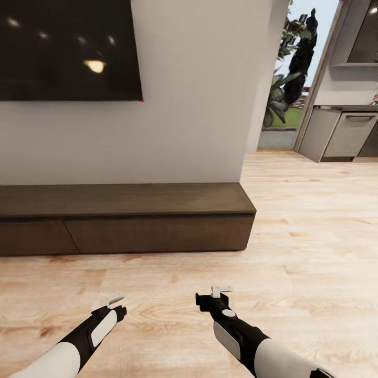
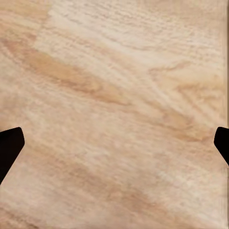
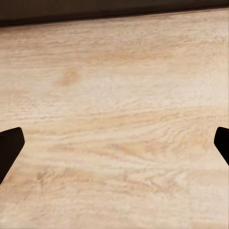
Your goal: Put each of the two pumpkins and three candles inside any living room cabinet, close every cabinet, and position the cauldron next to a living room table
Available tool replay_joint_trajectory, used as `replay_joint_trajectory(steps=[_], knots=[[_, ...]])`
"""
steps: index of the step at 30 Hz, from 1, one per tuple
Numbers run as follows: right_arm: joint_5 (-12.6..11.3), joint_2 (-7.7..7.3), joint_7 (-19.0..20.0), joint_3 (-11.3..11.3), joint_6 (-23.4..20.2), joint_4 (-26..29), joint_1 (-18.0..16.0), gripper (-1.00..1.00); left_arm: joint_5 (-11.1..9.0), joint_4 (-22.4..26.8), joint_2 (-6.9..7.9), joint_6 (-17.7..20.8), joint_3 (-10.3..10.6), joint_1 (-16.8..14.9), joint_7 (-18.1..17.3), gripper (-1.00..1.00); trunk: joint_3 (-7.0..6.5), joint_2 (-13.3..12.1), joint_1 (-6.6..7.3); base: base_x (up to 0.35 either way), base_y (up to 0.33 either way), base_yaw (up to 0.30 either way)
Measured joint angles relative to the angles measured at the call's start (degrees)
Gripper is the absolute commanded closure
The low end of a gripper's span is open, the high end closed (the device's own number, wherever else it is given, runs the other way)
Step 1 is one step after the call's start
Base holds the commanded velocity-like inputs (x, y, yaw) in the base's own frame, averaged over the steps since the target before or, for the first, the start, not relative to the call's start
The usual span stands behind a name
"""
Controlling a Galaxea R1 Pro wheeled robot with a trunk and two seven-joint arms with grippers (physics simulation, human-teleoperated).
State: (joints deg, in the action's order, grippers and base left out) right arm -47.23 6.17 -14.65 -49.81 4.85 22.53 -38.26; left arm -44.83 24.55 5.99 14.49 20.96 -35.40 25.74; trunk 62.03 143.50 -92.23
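Right now the robot faces a long, low cabinet [image 1: 126, 220] of dark wood against a white wall, under a black screen [image 1: 68, 47]. Both arms are held low and forward over the plank floor [image 1: 294, 262], likely a carrying-nothing travel pose that keeps them clear of the furniture. The left gripper [image 1: 114, 301] hovers above the boards with its fingers spread wide apart and nothing between them; in the left wrist view its fingertips [image 2: 9, 148] sit at the far edges with bare wood grain across the gap. The right gripper [image 1: 220, 290] is likewise spread and empty, its fingertips [image 3: 9, 148] framing floor, with the cabinet's dark base [image 3: 114, 9] along the edge of the right wrist view.

No pumpkin, candle or cauldron can be seen from where I stand, so I cannot say where they are. The cabinet's fronts look flush and shut, with a seam between two panels; whether anything lies inside is hidden. That fits a robot that is off to fetch things as well as one that has stowed them and shut the doors. Off to the right a doorway [image 1: 283, 105] shows greenery, and beyond it grey kitchen units [image 1: 341, 134].
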Motion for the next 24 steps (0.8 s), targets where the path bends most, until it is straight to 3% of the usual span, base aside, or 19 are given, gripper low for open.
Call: replay_joint_trajectory(steps=[7,21,24], knots=[[-0.2,0.00,3.3,0.1,-0.2,-0.2,0.0,-1.00,0.0,0.0,-0.08,0.0,0.0,0.0,0.0,-1.00,-0.91,-0.1,0.17,-0.114,0.000,0.000],[-0.3,-0.03,3.7,0.1,-0.3,-0.2,0.0,-1.00,-0.1,0.0,-0.26,0.0,0.0,0.0,0.1,-1.00,-2.72,-0.3,0.54,-0.006,0.000,0.000],[-0.2,-0.07,3.8,0.0,-0.2,-0.2,0.0,-1.00,-0.1,0.0,-0.33,0.0,0.1,0.0,0.1,-1.00,-3.14,-1.4,1.17,0.000,0.000,0.000]])
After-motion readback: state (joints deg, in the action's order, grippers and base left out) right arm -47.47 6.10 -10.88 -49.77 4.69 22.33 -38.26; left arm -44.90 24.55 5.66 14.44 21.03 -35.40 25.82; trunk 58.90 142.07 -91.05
